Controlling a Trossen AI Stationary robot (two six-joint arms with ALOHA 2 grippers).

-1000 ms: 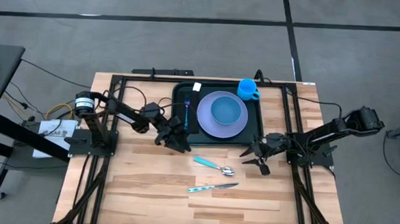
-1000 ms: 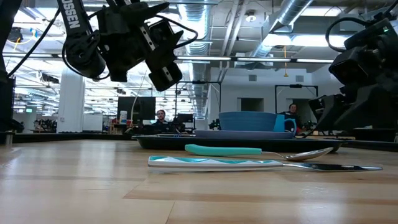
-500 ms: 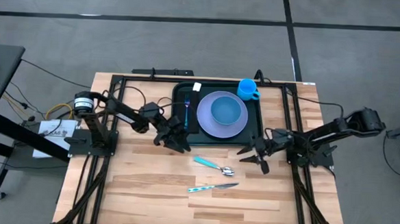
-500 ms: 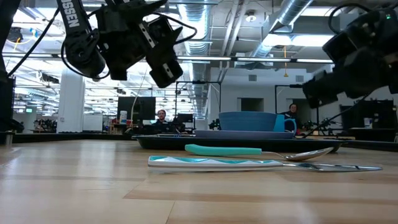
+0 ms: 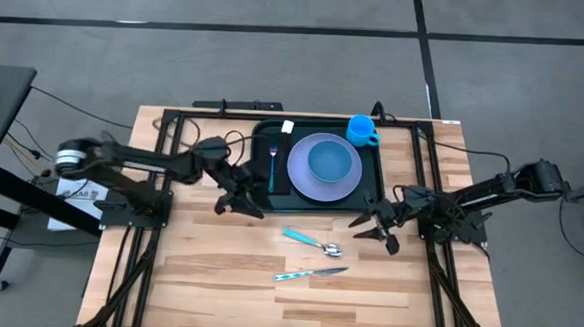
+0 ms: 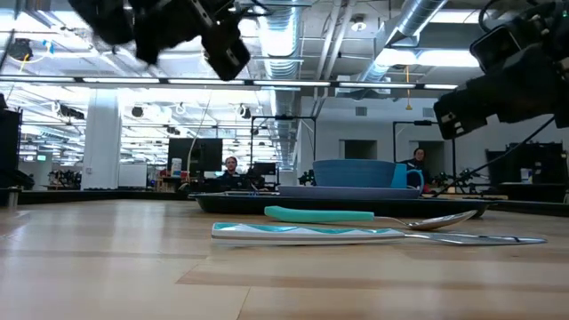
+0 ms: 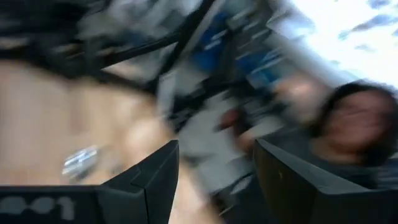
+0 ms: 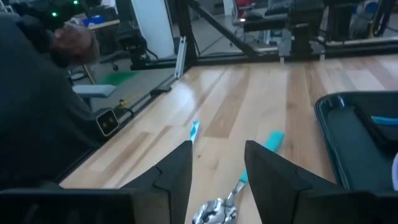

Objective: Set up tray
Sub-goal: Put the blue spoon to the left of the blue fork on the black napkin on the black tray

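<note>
The dark green tray (image 5: 265, 142) lies at the table's far middle. On it sit a lavender plate (image 5: 301, 179) with a blue bowl (image 5: 330, 163) in it, and a blue-handled fork (image 5: 272, 165) left of the plate. A blue cup (image 5: 362, 130) stands at the tray's far right corner. A teal-handled spoon (image 5: 313, 242) and a knife (image 5: 309, 274) lie on the wood nearer the front. My left gripper (image 5: 238, 199) hovers open and empty off the tray's near left corner. My right gripper (image 5: 377, 231) hovers open and empty off its near right corner, to the right of the spoon (image 8: 214, 211).
A small white piece (image 5: 287, 126) lies at the tray's far rim. Black frame rails (image 5: 161, 177) run along both table sides. A person (image 8: 43, 93) is beyond the table. Bare wood (image 5: 206, 279) lies in front of the knife.
My left gripper has risen and drawn back a little toward the table's left edge, away from the tray. My right gripper has risen above the table. Tray, plate, spoon and knife have stayed where they were.
</note>
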